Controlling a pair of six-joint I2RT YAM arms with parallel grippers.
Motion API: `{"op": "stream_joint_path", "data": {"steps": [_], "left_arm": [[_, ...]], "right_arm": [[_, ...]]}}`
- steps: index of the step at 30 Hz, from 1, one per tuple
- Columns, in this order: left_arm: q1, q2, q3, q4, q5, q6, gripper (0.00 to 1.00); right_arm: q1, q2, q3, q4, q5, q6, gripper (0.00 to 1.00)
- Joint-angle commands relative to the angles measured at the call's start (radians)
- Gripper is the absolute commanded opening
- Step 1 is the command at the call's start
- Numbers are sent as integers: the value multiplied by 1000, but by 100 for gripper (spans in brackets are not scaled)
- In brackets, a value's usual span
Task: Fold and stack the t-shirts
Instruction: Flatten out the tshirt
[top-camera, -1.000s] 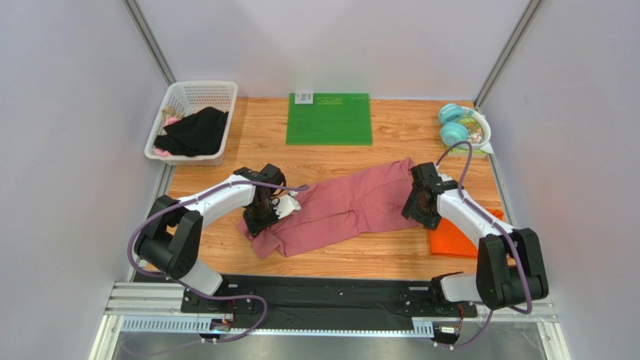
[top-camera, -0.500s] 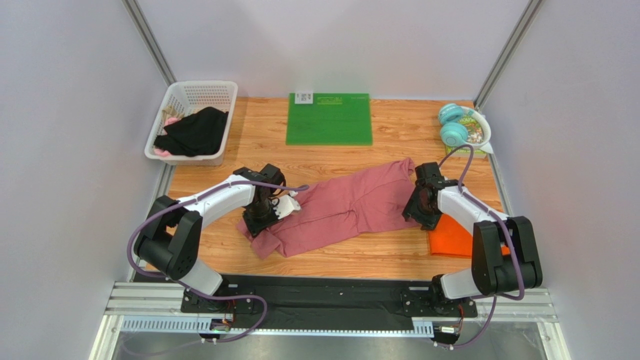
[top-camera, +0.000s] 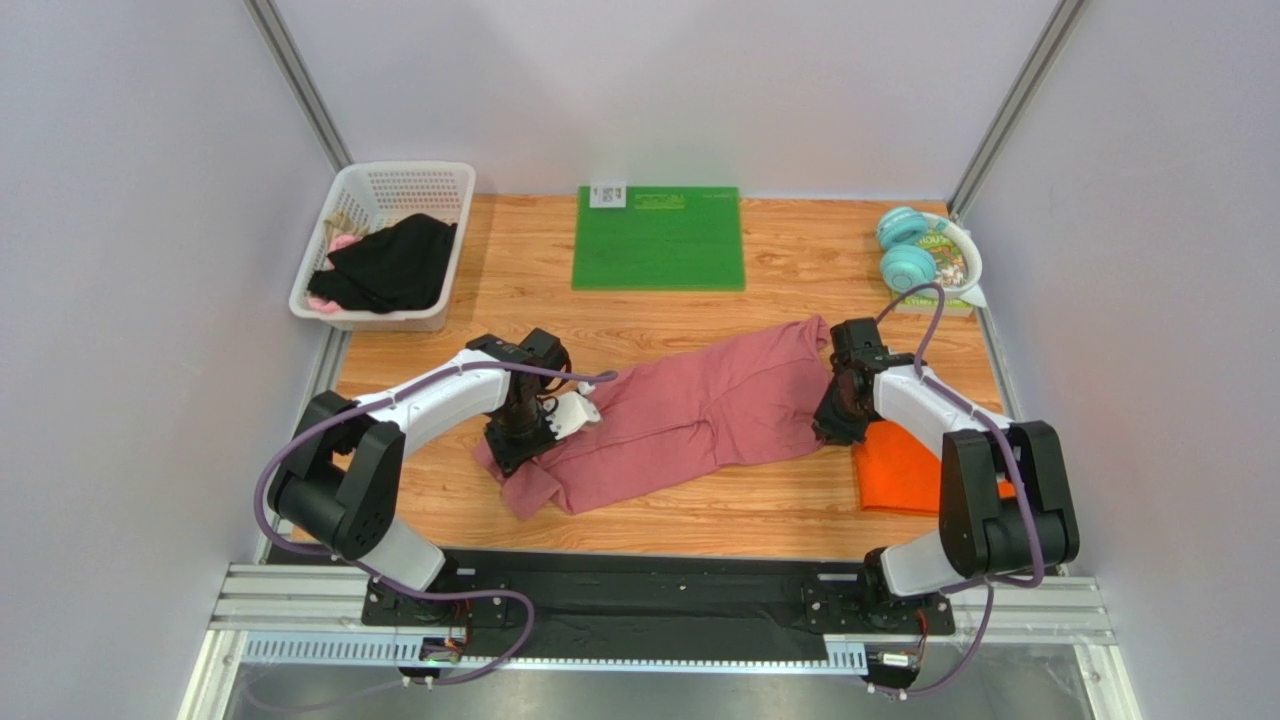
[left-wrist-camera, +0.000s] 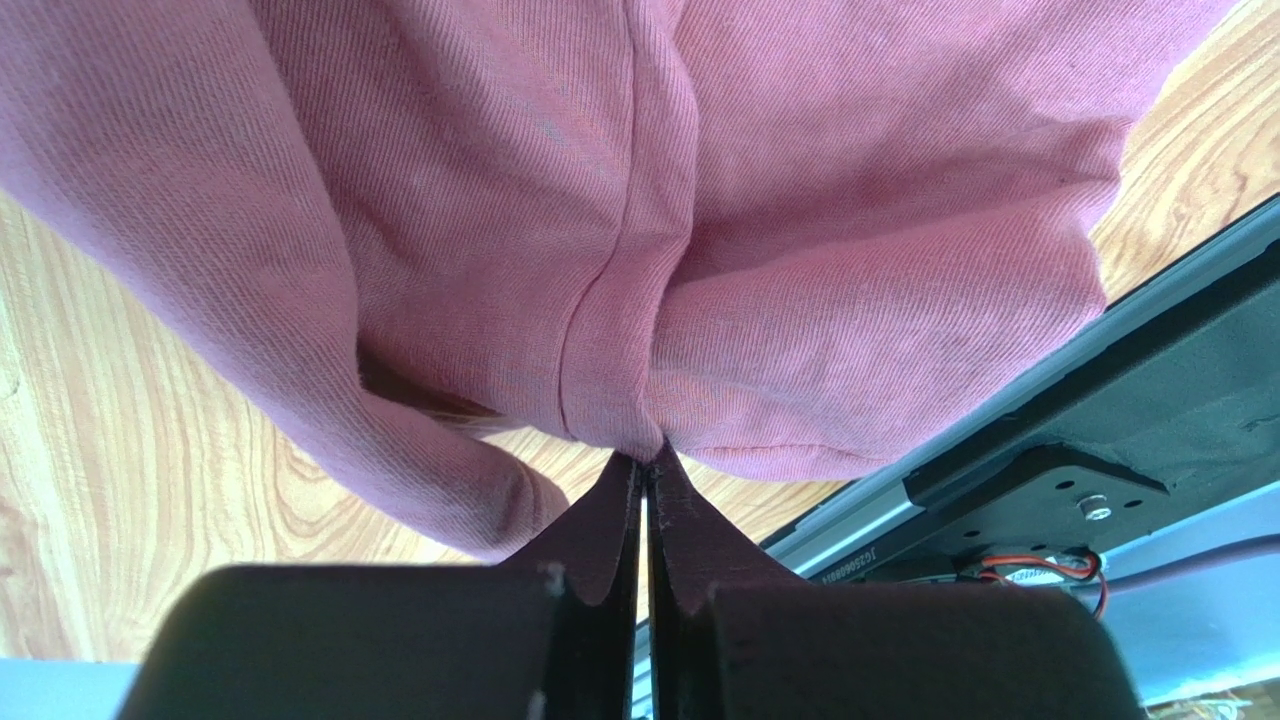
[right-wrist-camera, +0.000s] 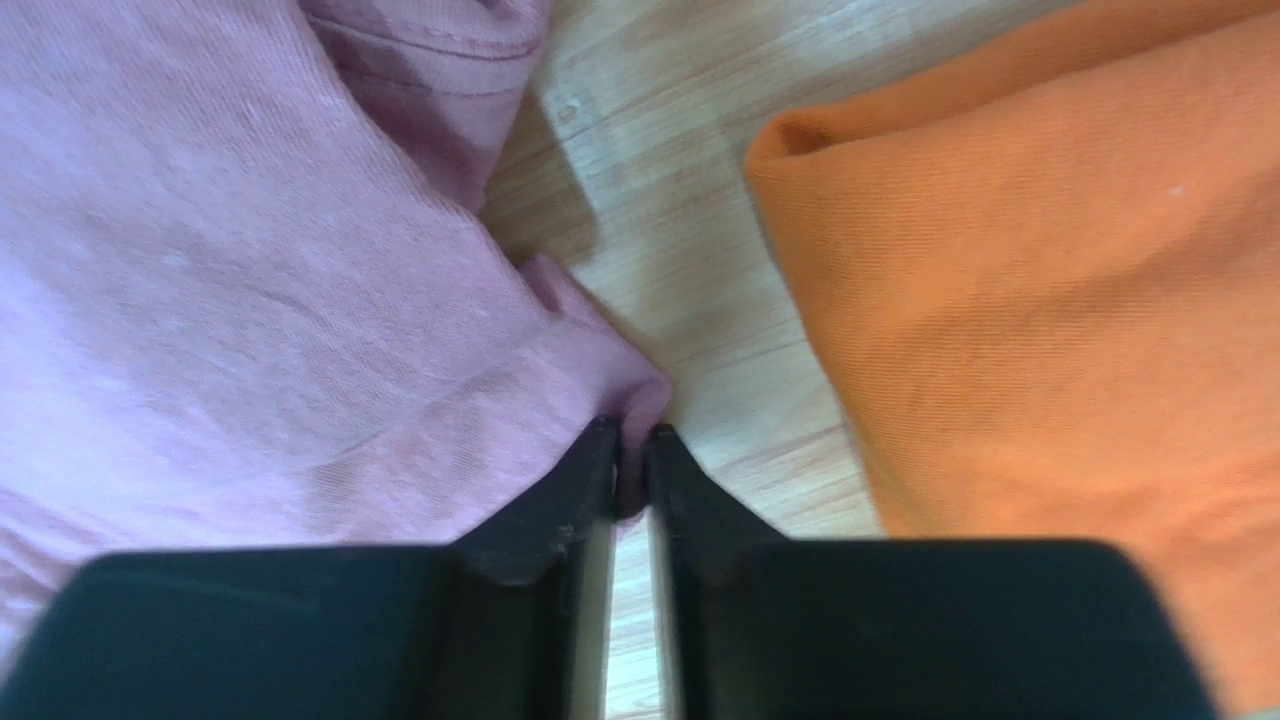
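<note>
Fingers (left-wrist-camera: 601, 528) of left gripper (left-wrist-camera: 646, 488), left wrist view: closed to a thin slit, pinching a fold of the rose-pink t-shirt (left-wrist-camera: 676, 225) by its seam, wooden table (left-wrist-camera: 90, 495) beyond.

Right wrist view: right gripper (right-wrist-camera: 633, 458) nearly closed, tips nipping a corner of the rose-pink t-shirt; orange t-shirt (right-wrist-camera: 1022, 300) just beside, bare wood between.

Top external view: rose-pink t-shirt spread across mid-table between both grippers; orange t-shirt at right near edge, partly under the right arm; green mat (top-camera: 658, 237) at far edge; white basket (top-camera: 436, 183) holding black garment (top-camera: 385, 264) far left.
</note>
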Motion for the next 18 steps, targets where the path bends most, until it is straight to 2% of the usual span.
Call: {"op": "stream_joint_path", "data": {"steps": [1,4,9,13,18], "left_arm": [[6,-8,12,-9,15,15,0],[6,-3,12,-7,17,15,0],[6,-2,27,0,-3,3,0],[9,-86,99,0,-51,-11,0],[15,-173,328,-42,-151,-63,0]], "right_arm": [[-7,21,-7,58,-43,20,13],[-5,9,-26,67,-47,21,0],[-4,-74,-23,37,-60,25,0],[-1,-239,40,-55,-70,20,0],[4,-490,218,-230,-66,11,0]]}}
